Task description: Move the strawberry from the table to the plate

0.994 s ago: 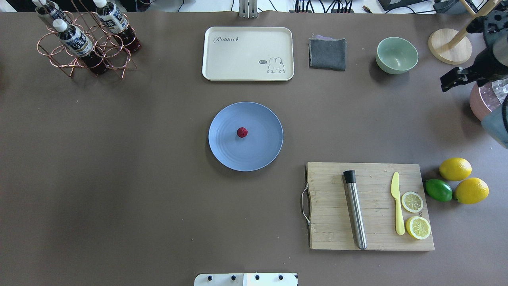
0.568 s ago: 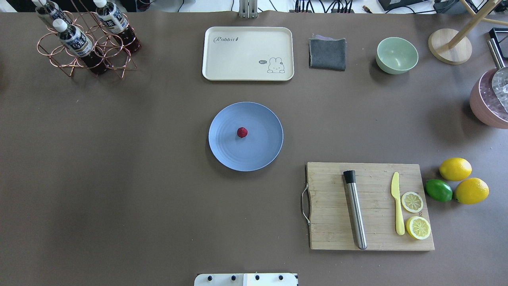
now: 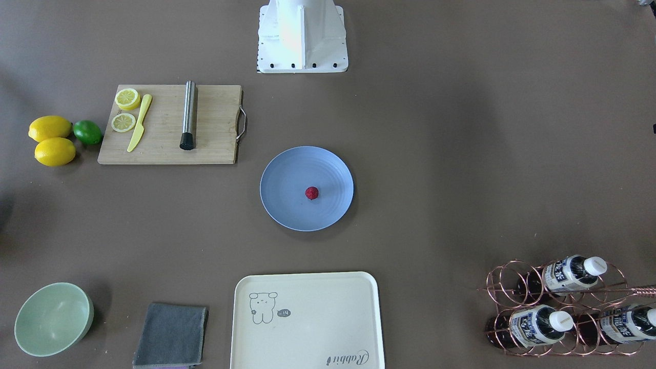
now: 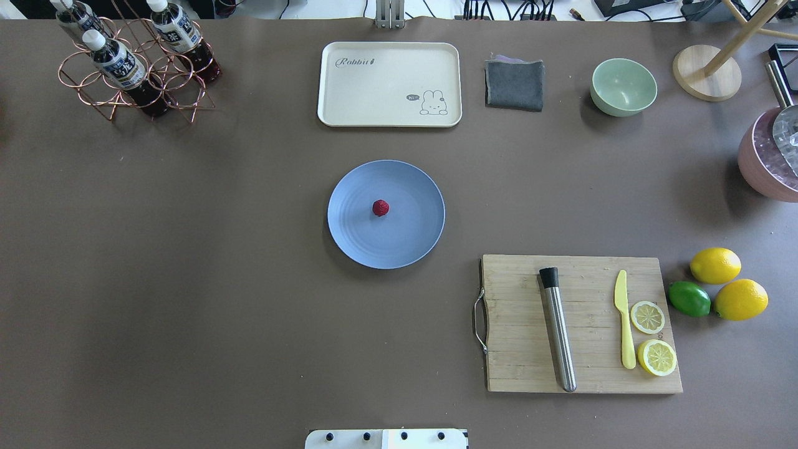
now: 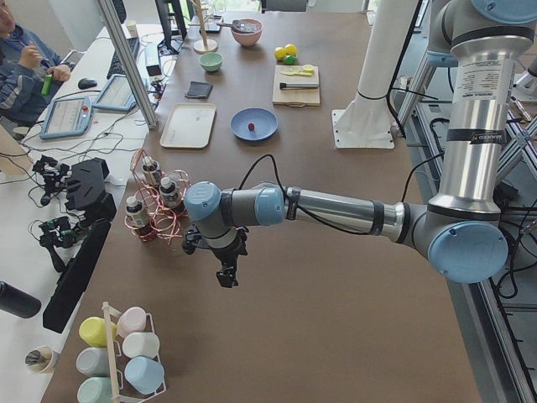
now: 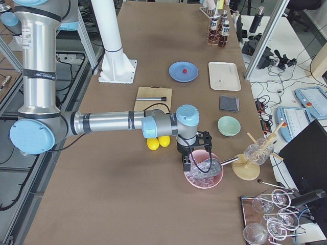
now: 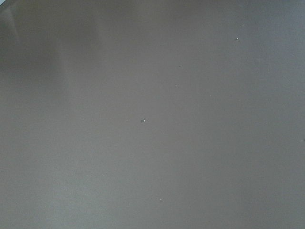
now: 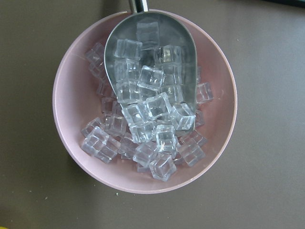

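The small dark-red strawberry (image 4: 381, 207) lies near the middle of the blue plate (image 4: 411, 240), which sits at the centre of the brown table (image 4: 187, 262). Nothing touches either of them. My left gripper (image 5: 226, 275) shows only in the exterior left view, hanging well above bare table at the robot's left end, far from the plate. The exterior right view alone shows my right gripper (image 6: 188, 164), above a pink bowl of ice cubes (image 6: 204, 176) at the other end. Whether either gripper is open or shut I cannot tell.
A wooden cutting board (image 4: 583, 324) carries a steel muddler, a yellow knife and lemon slices, with two lemons (image 4: 715, 265) and a lime (image 4: 689, 298) beside it. At the far side stand a cream tray (image 4: 389, 84), grey cloth (image 4: 514, 84), green bowl (image 4: 623, 87) and bottle rack (image 4: 134, 62).
The right arm, at the overhead view's right edge a second ago, has left that view, uncovering the pink bowl with its scoop. The strawberry and plate have not moved.
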